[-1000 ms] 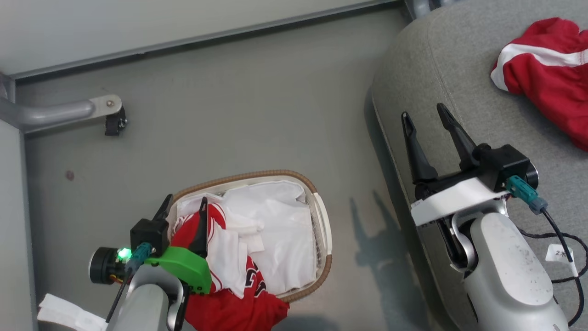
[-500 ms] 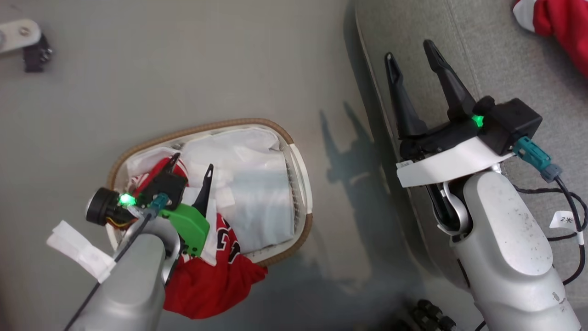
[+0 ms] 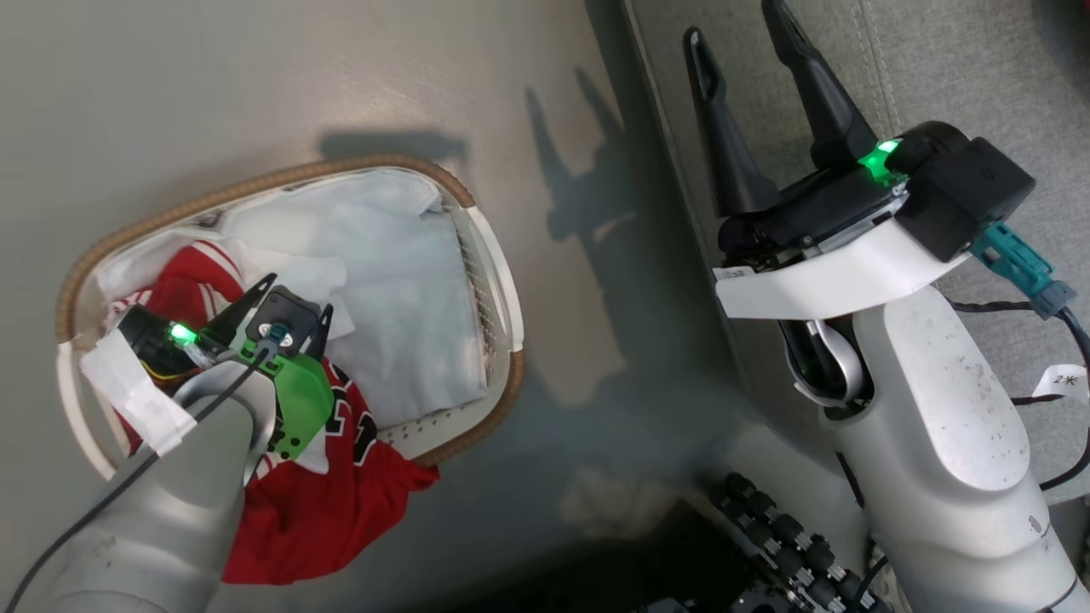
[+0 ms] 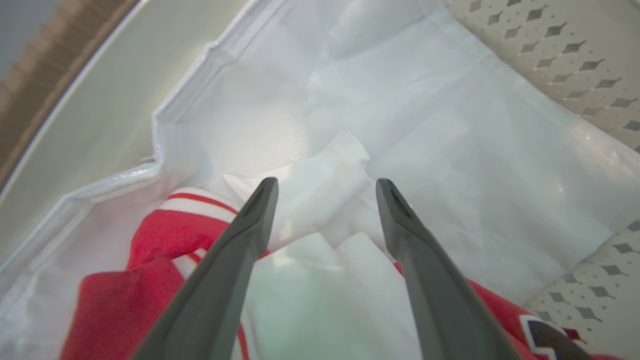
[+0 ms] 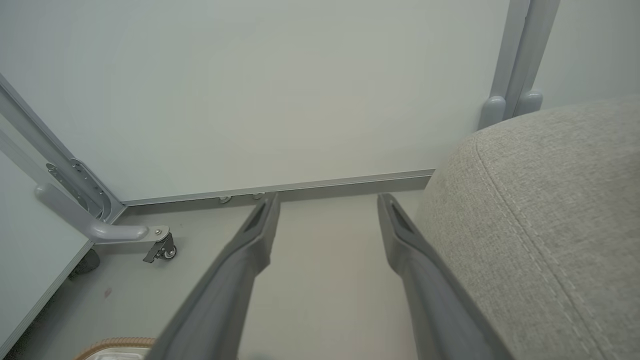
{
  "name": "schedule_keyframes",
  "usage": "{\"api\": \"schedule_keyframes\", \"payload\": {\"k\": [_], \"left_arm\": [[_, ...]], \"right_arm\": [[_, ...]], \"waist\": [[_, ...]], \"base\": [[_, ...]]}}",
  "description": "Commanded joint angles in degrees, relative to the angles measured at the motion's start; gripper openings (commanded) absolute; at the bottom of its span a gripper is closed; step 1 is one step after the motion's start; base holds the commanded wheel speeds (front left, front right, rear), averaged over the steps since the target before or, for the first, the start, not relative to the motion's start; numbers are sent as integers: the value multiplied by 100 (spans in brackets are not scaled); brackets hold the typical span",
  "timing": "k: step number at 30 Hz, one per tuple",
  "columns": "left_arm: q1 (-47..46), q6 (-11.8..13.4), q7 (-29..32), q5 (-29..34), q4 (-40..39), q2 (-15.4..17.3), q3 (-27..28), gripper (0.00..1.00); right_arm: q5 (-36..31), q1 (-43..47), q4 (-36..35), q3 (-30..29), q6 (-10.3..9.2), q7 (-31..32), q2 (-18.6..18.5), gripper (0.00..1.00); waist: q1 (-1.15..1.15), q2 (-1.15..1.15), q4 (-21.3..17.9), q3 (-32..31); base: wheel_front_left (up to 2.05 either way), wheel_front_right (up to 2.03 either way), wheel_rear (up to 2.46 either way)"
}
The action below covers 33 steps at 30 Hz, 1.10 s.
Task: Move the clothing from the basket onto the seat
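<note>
The basket (image 3: 477, 230), oval with a brown woven rim, stands on the floor at the left, lined with a white sheet (image 3: 400, 281). Red and white clothing (image 3: 341, 502) fills its near-left part and spills over the near rim. My left gripper (image 3: 294, 305) is down inside the basket, open. In the left wrist view my left gripper (image 4: 326, 185) straddles a crumpled white fold just above the clothing (image 4: 165, 235), beside the perforated basket wall (image 4: 575, 60). My right gripper (image 3: 734, 25) is open and holds nothing above the left edge of the grey seat (image 3: 937, 68). The right wrist view shows that gripper (image 5: 325, 200) beside the seat (image 5: 550, 225).
Grey floor (image 3: 255, 77) lies between basket and seat. The robot's dark base (image 3: 766, 536) shows at the bottom. Black cables (image 3: 1064, 443) hang by the right forearm. A wall with a metal frame and a caster (image 5: 165, 250) stands ahead of the right gripper.
The head camera has tipped downward, so the whole picture has shifted. My left gripper has sunk deeper into the basket, onto the clothing. Both grippers have stayed open.
</note>
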Motion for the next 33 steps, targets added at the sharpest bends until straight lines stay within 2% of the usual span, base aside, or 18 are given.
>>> {"api": "schedule_keyframes", "payload": {"k": [1, 9, 16, 17, 18, 19, 28, 33], "left_arm": [[-221, -14, 19, 54, 99, 68, -93, 100], [-835, -14, 401, 256, 619, 251, -633, 100], [-952, -14, 709, 207, 773, 190, -816, 100], [-953, -14, 722, 155, 786, 194, -814, 75], [-935, -14, 738, 130, 794, 194, -823, 27], [-894, -14, 744, 52, 804, 195, -798, 0], [-492, -14, 403, -409, 828, -11, -585, 0], [-176, -12, 92, -749, 806, -294, -386, 0]], "right_arm": [[41, -81, -64, 17, -8, -1, -4, 100], [80, -180, -201, 76, -8, -1, -5, 100], [101, -103, -205, 103, -8, -1, -6, 100], [118, -100, -182, 117, -8, -1, -7, 100], [135, -102, -159, 133, -8, -1, -7, 100], [145, -111, -129, 154, -8, -1, -6, 100], [44, -1, 123, 162, -8, -2, -9, 100], [-73, 193, 341, 113, -8, -1, -9, 100]], "waist": [[-1, 0, -292, 410], [-1, 0, -357, 814], [-1, 0, -339, 864], [-1, 0, -348, 849], [-1, 0, -359, 830], [-1, 0, -380, 795], [-1, 0, -386, 145], [-1, 0, -266, -477]], "base": [[0, 0, 0], [0, 0, 0], [0, 0, 0], [0, 0, 0], [0, 0, 0], [0, 0, 0], [0, 0, 0], [0, 0, 0]]}}
